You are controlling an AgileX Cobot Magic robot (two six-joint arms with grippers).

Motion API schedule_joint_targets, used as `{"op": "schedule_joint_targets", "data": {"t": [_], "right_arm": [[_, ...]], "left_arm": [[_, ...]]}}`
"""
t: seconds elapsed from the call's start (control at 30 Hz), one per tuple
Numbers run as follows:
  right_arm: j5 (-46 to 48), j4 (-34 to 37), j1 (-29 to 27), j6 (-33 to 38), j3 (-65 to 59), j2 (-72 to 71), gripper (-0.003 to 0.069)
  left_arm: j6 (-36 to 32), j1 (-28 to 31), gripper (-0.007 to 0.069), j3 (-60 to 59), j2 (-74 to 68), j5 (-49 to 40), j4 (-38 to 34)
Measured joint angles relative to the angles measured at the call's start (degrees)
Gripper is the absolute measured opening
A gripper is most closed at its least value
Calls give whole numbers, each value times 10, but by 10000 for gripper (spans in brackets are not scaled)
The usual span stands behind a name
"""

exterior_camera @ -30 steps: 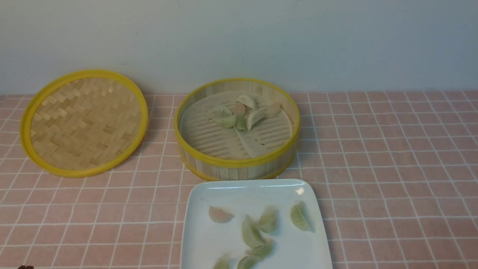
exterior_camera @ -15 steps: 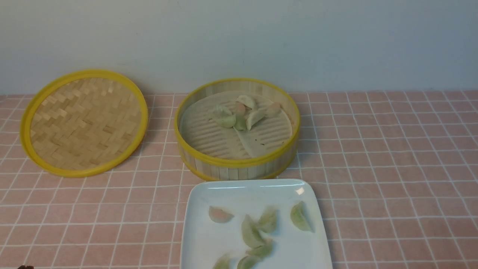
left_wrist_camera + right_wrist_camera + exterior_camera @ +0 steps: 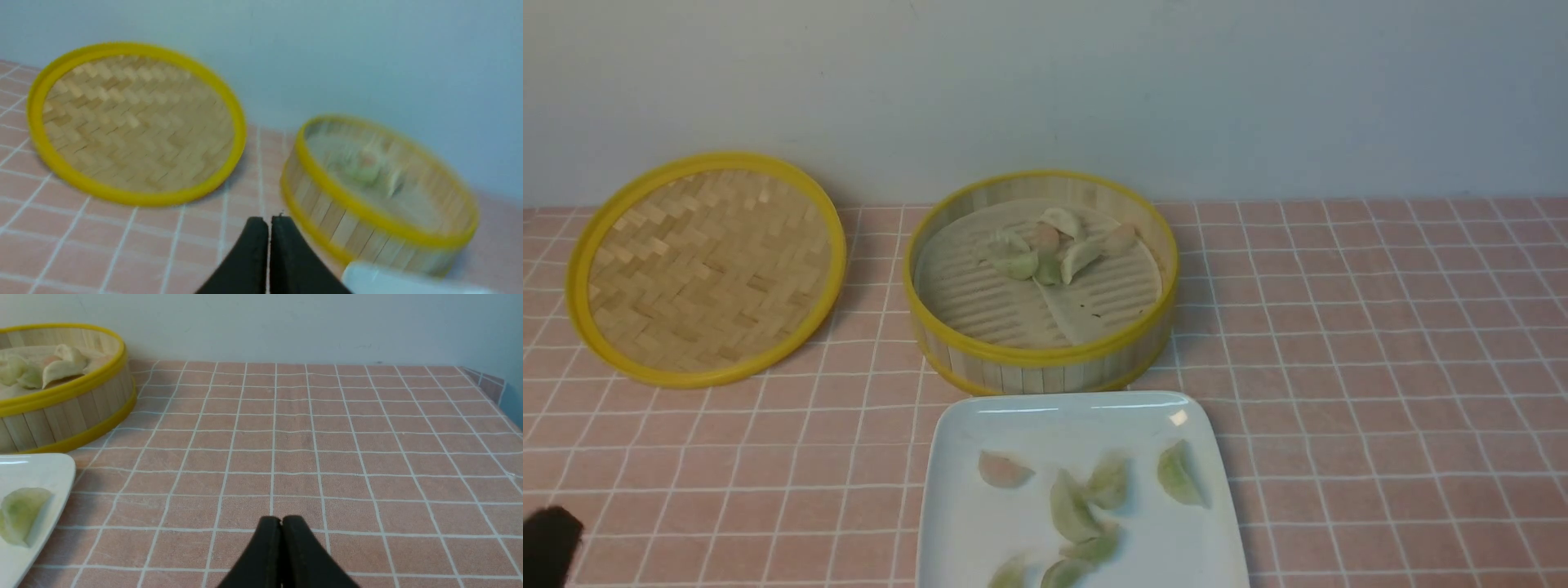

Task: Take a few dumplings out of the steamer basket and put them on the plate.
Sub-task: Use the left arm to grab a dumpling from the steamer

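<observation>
We find the steamer basket (image 3: 1029, 371) uncovered on the pink gridded tablecloth (image 3: 1380, 367). A cluster of dumplings (image 3: 1045, 249) rests on its liner floor, toward the far side. The plate (image 3: 960, 433) sits just in front of the basket, close to its slatted side; we cannot tell whether the two touch. It carries several further dumplings (image 3: 1072, 510), mostly green, one pinkish. The woven lid (image 3: 707, 269) lies to the basket's left, near but apart. The left gripper (image 3: 268, 222) has its fingers pressed together on nothing, in front and to the left of the basket. The right gripper (image 3: 281, 522) is likewise closed and empty, to the basket's right, well apart, over the cloth.
</observation>
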State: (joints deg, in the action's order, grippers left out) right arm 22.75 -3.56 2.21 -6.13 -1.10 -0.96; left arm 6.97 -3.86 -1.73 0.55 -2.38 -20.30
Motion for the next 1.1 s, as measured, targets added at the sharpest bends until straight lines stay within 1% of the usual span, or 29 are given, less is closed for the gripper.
{"op": "schedule_joint_targets", "data": {"t": [0.07, 0.1, 0.17, 0.23, 0.3, 0.33, 0.37, 0.4, 0.47, 0.5, 0.53, 0.57, 0.6, 0.67, 0.73, 0.77, 0.83, 0.93, 1.1], "right_arm": [[0, 0, 0, 0, 0, 0, -15], [0, 0, 0, 0, 0, 0, -15], [0, 0, 0, 0, 0, 0, -15], [0, 0, 0, 0, 0, 0, -15], [0, 0, 0, 0, 0, 0, -15], [0, 0, 0, 0, 0, 0, -15], [0, 0, 0, 0, 0, 0, -15], [0, 0, 0, 0, 0, 0, -15], [0, 0, 0, 0, 0, 0, -15], [-1, 0, 0, 0, 0, 0, -15], [-1, 0, 0, 0, 0, 0, -15], [-1, 0, 0, 0, 0, 0, -15], [-1, 0, 0, 0, 0, 0, -15], [-2, 0, 0, 0, 0, 0, -15], [-2, 0, 0, 0, 0, 0, -15], [-2, 1, 0, 0, 0, 0, -15], [-2, 1, 0, 0, 0, 0, -15], [-2, 1, 0, 0, 0, 0, -15], [-2, 1, 0, 0, 0, 0, -15]], "left_arm": [[15, 0, -6, 0, 0, 108, -63], [21, 0, -6, 1, 0, 158, -78], [29, 0, -6, 18, 0, 204, -88], [32, 0, -6, 66, -16, 203, -73], [33, 0, -6, 140, -62, 144, -30], [35, 0, -6, 209, -117, 79, 11], [35, 0, -6, 219, -125, 54, 17], [35, 0, -6, 316, -215, -59, 57], [25, 0, -6, 412, -314, -199, 79], [22, 0, -6, 423, -325, -230, 82], [-5, 0, -6, 500, -414, -341, 88], [-19, 0, -6, 535, -458, -379, 88], [-52, 0, -6, 576, -510, -442, 86], [-123, 0, -6, 655, -619, -521, 72], [-155, 0, -6, 687, -664, -543, 62], [-195, 0, -6, 727, -723, -564, 39], [-239, 0, -6, 786, -807, -581, 9], [-260, 0, -6, 841, -880, -586, -10], [-288, -12, -6, 943, -992, -587, -9]]}}
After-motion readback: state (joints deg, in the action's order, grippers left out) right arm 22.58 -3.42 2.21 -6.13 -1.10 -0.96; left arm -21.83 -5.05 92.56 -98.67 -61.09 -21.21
